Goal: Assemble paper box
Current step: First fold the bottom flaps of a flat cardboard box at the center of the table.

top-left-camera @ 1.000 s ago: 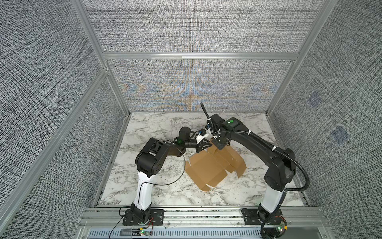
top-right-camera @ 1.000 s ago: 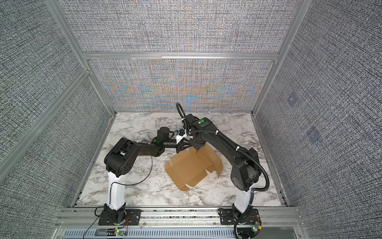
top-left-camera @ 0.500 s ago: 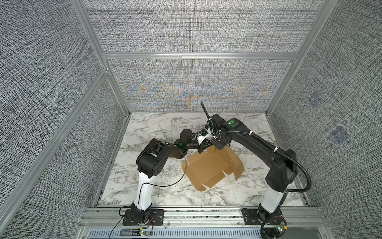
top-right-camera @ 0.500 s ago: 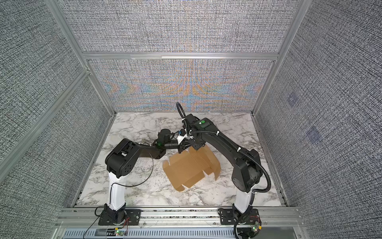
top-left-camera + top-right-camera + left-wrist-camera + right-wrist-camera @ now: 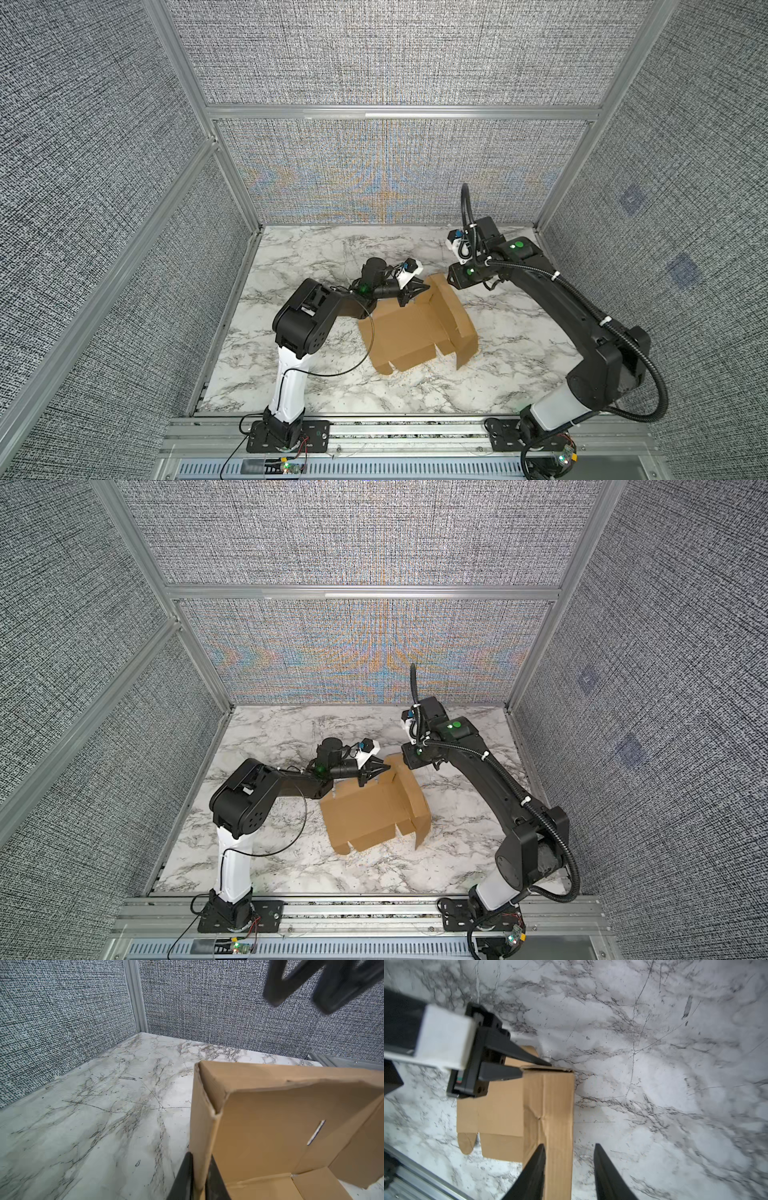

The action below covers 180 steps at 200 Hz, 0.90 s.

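Cardboard fills the middle of the marble table: the paper box is a half-folded tan sheet lying between the two arms, seen in both top views. Its broad base panel rests flat on the tabletop. The far wall and the wall on the robot's right stand raised, and a loose flap hangs at the near right corner. The left claw reaches in at the far edge and is clenched on the upright far wall; the left wrist view shows that wall pinched between the two dark fingers, close to the folded corner, with a thin slot cut in the panel beside it. The right claw hangs just beside the far right corner of the sheet, raised above it and gripping nothing. Its jaws stand apart in the right wrist view, with the creased cardboard strip below them and the left claw closed on the far end of that strip.
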Motion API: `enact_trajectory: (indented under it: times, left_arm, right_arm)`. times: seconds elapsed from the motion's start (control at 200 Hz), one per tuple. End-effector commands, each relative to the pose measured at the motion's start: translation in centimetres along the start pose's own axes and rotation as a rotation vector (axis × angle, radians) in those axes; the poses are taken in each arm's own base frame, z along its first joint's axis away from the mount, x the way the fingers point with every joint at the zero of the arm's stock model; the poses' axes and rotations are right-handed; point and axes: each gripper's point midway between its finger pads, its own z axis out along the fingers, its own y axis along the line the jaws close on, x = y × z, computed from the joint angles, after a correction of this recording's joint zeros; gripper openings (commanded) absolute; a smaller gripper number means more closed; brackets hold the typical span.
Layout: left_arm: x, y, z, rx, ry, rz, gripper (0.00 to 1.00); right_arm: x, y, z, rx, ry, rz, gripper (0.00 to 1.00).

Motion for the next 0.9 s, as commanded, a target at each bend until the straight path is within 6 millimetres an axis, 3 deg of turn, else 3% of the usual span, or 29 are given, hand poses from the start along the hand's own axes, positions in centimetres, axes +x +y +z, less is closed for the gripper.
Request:
enact_trajectory:
  times: [0.0,0.285,0.56,0.745,0.895]
  left_arm:
    - [-0.6,0.0,-0.1,-0.001,-0.013,0.024,0.15]
    - [-0.8,0.1,0.1,0.004,-0.015,0.029,0.15]
    - [-0.4,-0.5,-1.0,-0.033,-0.074,-0.046,0.15]
    - [-0.2,-1.4,-1.9,-0.042,-0.135,-0.013,0.17]
    - [-0.5,-1.1,-2.0,-0.059,-0.16,-0.009,0.17]
  right_arm:
    - [-2.5,1.4,0.9,-0.205,-0.124,0.166,0.49]
    - [-4.0,0.9,1.1,-0.372,-0.193,0.266,0.52]
    - [-2.5,2.5,3.2,-0.41,-0.143,0.28,0.52]
    - [-1.5,2.2,4.0,-0.383,-0.123,0.289,0.52]
    - [-2.0,2.4,4.2,-0.374,-0.121,0.296,0.53]
